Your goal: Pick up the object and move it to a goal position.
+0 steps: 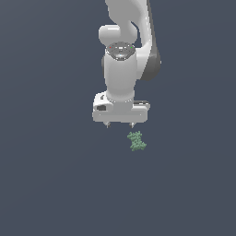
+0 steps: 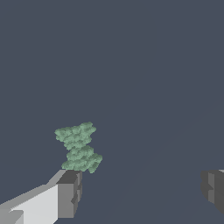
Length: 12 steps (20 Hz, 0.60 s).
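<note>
The object point(image 1: 136, 141) is a small dull-green bumpy clump, pinched in the middle, lying on the dark grey surface. My white gripper point(image 1: 120, 125) hangs above it, a little toward the exterior view's left, and is apart from it. Only the two short fingertips show below the hand. In the wrist view the clump point(image 2: 78, 148) lies just off one grey finger point(image 2: 69, 194), outside the gap. The other finger point(image 2: 213, 187) is far across. My gripper point(image 2: 141, 190) is open and empty.
The dark grey surface point(image 1: 55, 184) fills both views with no visible edge. The white arm point(image 1: 122, 55) rises above the gripper. No goal marker shows.
</note>
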Motion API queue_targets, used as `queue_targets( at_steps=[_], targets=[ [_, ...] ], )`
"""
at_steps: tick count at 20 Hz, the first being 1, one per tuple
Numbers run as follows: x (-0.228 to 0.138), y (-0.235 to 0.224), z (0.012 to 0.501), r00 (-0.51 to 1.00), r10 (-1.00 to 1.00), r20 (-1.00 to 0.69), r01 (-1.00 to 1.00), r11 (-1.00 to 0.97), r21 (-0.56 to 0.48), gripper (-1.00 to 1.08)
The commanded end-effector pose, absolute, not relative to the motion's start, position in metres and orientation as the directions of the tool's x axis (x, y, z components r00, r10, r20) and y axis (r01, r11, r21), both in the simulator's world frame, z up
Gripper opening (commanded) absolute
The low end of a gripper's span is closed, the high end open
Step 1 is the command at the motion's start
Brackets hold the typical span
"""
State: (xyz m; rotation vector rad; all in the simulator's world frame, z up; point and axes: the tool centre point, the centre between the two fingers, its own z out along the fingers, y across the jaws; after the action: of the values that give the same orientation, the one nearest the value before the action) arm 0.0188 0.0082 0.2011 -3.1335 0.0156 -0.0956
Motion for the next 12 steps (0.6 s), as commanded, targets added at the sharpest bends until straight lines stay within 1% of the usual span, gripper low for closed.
queue_targets(
  at_steps=[1,12],
  targets=[
    [0.0188,0.0081,0.2011,0.998,-0.010,0.061,-0.010,-1.000,-0.007,1.00],
    [0.0238,0.0136,0.2069,0.996,0.055,0.065,0.054,-0.998,0.019,1.00]
  ],
)
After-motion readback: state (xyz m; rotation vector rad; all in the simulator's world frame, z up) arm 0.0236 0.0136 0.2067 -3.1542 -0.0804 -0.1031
